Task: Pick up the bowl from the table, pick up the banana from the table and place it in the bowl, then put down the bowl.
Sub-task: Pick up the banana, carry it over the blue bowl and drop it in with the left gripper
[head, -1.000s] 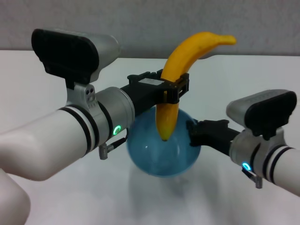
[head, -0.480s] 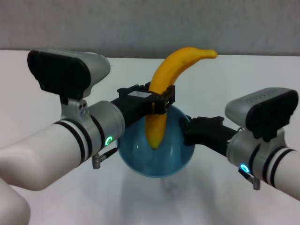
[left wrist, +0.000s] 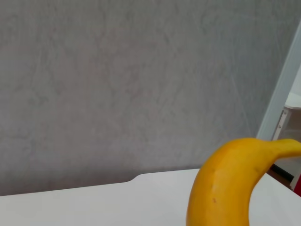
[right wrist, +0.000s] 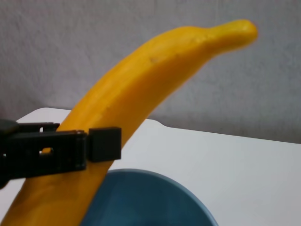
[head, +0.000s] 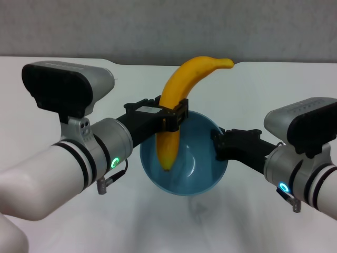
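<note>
My left gripper (head: 169, 114) is shut on the orange-yellow banana (head: 176, 105) around its middle and holds it nearly upright, stem end up and far. The banana's lower tip hangs inside the glossy light-blue bowl (head: 196, 168). My right gripper (head: 220, 146) is shut on the bowl's right rim and holds the bowl above the white table (head: 42, 89), tilted toward me. The right wrist view shows the banana (right wrist: 141, 89), the left gripper's black fingers (right wrist: 101, 143) clamped on it, and the bowl's rim (right wrist: 155, 181) below. The left wrist view shows the banana's upper part (left wrist: 230, 179).
A grey wall (head: 158, 26) rises behind the table's far edge, which has a shallow notch (head: 152, 64). Both forearms reach over the near part of the table, the left one (head: 63, 163) at the left and the right one (head: 310, 168) at the right.
The left gripper has moved the banana down and leftward, its tip going deeper into the bowl. The bowl has risen slightly, its tilt about the same.
</note>
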